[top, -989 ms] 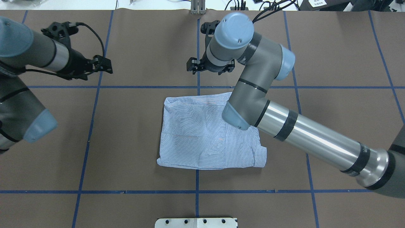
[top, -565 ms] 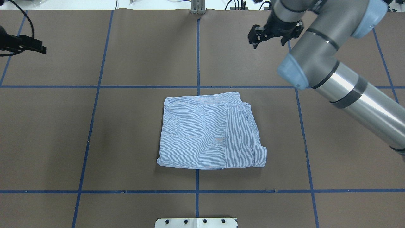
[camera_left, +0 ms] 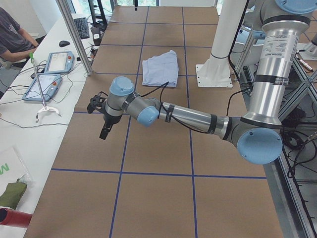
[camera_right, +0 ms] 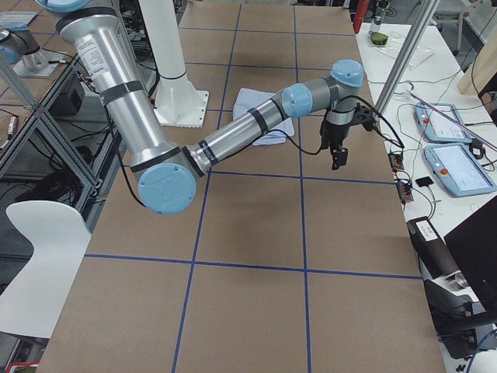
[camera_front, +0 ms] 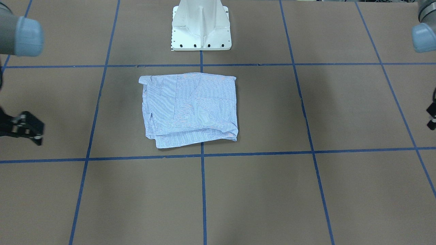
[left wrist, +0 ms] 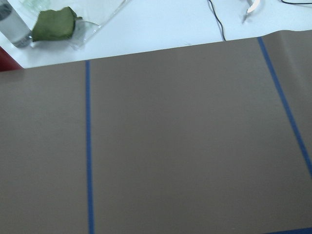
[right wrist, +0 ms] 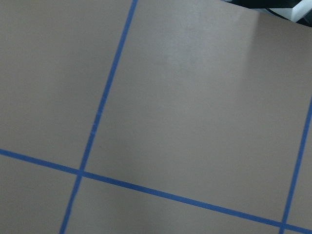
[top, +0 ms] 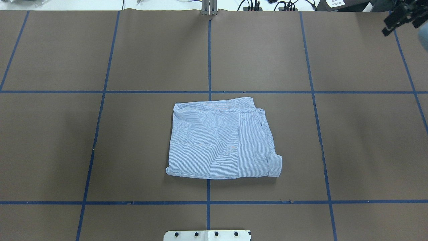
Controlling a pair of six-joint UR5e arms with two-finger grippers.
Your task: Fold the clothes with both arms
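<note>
**Loose cuff could undo the fold**

The shirt (top: 207,140) lies folded at the middle of the table (top: 351,134); the right gripper (top: 399,20), well apart, looks spread and empty; the left gripper (camera_front: 432,115) is empty too, though I cannot tell whether it is spread or closed; a further pass could snag the protruding cuff (top: 275,165) and drag layers open.

I see the brown table (top: 334,140), gridded with blue tape lines (top: 150,92), the folded shirt (top: 214,140) lying flat at frame centre, a white base plate (top: 207,235) at bottom centre
</note>
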